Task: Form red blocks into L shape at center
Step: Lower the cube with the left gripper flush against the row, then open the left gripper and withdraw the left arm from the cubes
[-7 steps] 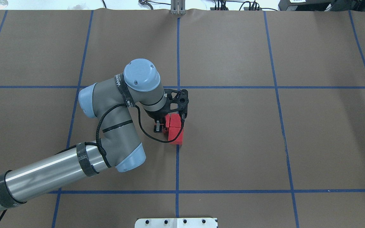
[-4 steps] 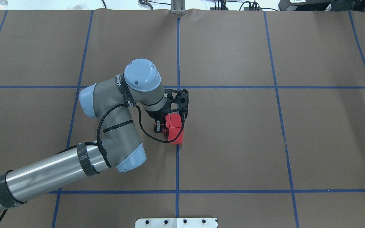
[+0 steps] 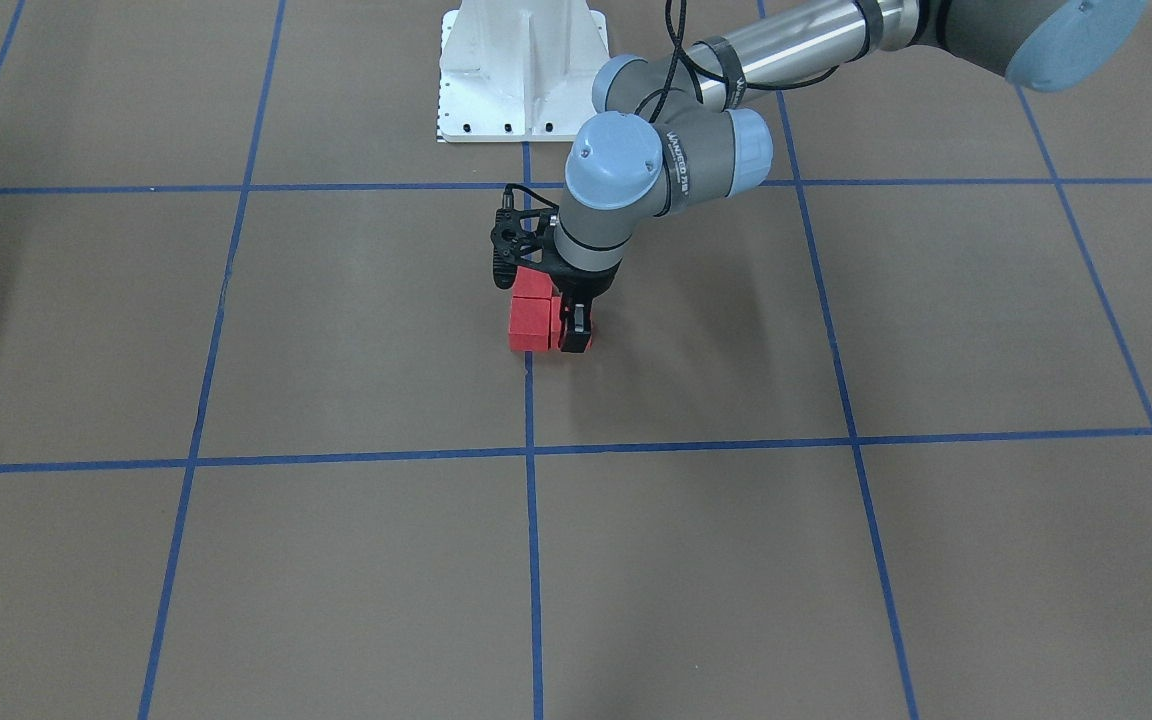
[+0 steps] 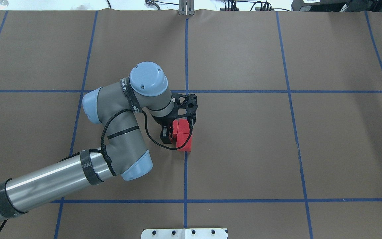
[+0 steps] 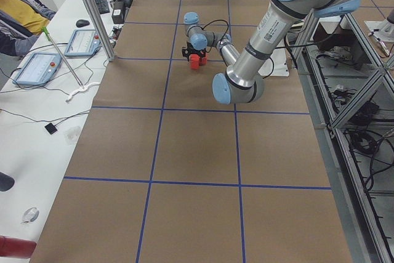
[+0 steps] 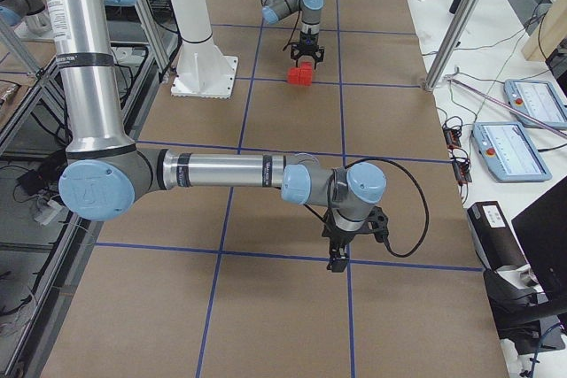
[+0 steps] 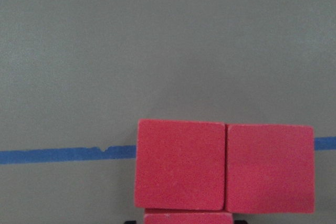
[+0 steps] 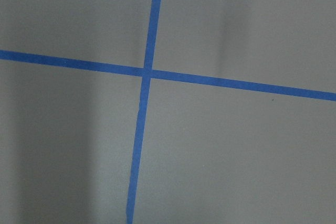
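Three red blocks lie touching at the center, on the blue tape line (image 4: 185,172). Two of them (image 4: 181,126) (image 4: 184,142) lie in a row along the tape. The left wrist view shows this pair (image 7: 181,163) (image 7: 270,166) side by side. The third block (image 7: 186,217) sits against one of them, making an L, between my left gripper's fingers. My left gripper (image 4: 166,135) (image 3: 574,328) points straight down over that block, its jaws wide apart. My right gripper (image 6: 337,261) hangs low over bare floor far off; I cannot tell whether it is open or shut.
The white robot base plate (image 3: 521,70) stands at the table's robot-side edge. The right wrist view shows only a tape crossing (image 8: 147,72). Operator tablets (image 5: 37,69) (image 6: 523,143) and a metal post (image 5: 92,16) stand beyond the table's far edge.
The arm has stayed still. The left gripper's visible finger has shifted a little outward, toward the robot's side, so the jaws have widened around the third block.
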{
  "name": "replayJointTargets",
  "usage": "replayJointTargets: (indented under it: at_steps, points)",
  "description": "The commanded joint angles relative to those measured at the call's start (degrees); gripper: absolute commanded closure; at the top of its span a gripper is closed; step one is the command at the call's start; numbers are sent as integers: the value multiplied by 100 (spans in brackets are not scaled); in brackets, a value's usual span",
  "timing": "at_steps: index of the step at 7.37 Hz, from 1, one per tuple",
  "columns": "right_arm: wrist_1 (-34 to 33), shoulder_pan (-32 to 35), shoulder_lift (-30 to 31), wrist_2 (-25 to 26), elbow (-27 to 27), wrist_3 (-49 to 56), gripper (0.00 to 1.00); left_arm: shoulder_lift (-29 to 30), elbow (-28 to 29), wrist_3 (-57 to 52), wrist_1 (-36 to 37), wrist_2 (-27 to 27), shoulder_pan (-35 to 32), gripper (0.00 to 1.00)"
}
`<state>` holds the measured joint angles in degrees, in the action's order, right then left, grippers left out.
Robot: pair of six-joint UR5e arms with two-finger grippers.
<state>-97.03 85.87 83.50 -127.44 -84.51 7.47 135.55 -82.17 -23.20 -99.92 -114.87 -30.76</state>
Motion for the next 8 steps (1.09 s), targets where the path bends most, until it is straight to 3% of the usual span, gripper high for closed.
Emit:
replayJointTargets:
  at_steps: [1, 5, 8]
  points:
    - [0, 0, 0, 0, 13, 0, 1, -3, -36, -1, -1, 0, -9, 1]
    - [0, 0, 0, 0, 4, 0, 1, -55, -501, -70, 8, -26, -455, 1]
    - [0, 0, 26, 9, 13, 0, 1, -668, -537, -141, -1, -62, -1350, 0]
